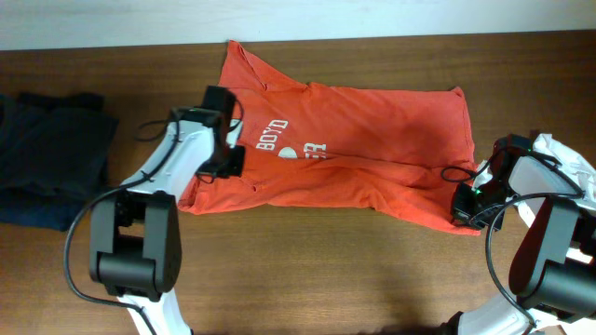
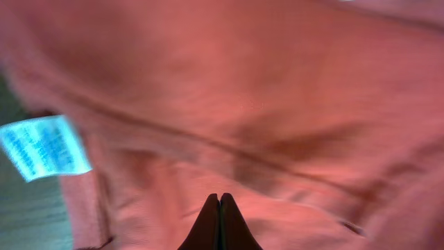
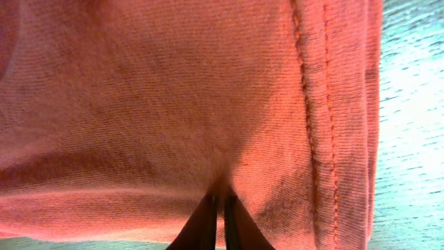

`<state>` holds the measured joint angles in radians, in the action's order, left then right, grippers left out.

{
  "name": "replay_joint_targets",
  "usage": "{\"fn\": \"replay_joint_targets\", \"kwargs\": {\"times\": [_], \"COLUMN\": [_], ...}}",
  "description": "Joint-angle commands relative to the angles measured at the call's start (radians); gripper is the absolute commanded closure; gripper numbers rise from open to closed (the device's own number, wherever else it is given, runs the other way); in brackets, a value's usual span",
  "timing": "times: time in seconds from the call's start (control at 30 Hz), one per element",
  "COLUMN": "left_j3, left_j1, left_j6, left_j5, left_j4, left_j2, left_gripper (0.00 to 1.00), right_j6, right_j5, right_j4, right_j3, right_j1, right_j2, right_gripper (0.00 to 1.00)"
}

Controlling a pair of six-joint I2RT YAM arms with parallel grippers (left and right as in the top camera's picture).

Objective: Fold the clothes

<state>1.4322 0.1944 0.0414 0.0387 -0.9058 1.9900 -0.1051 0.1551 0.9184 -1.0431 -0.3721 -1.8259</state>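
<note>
Orange T-shirt (image 1: 372, 140), white chest print, lies rumpled sideways across table (image 1: 326, 270) centre, hem at right; dark garments (image 1: 47, 158) piled far left.

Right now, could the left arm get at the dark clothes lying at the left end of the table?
Probably, but not at once. Only bare table lies between it and the dark clothes, yet the left gripper looks shut on the orange shirt and would have to let go first.
</note>
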Motion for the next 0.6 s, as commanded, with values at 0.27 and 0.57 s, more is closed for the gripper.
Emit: {"fn": "replay_joint_targets", "kwargs": {"times": [0.27,0.57], "left_j3": [-0.278,-0.341], "left_j1": [-0.121,-0.142], "left_j6": [0.078,0.220], "left_j5": [0.033,0.025], "left_j4": [0.131,-0.178], "left_j2": [-0.008,-0.008], "left_gripper": [1.00,1.00], "right_j6": [-0.012,-0.124], "right_j5": [-0.217,-0.313], "right_j4": [0.019,0.161], "right_j3": [0.028,0.028], "right_j1": [-0.003,-0.002], "right_j2": [-0.021,-0.021], "right_gripper": [0.90,0.80]}}
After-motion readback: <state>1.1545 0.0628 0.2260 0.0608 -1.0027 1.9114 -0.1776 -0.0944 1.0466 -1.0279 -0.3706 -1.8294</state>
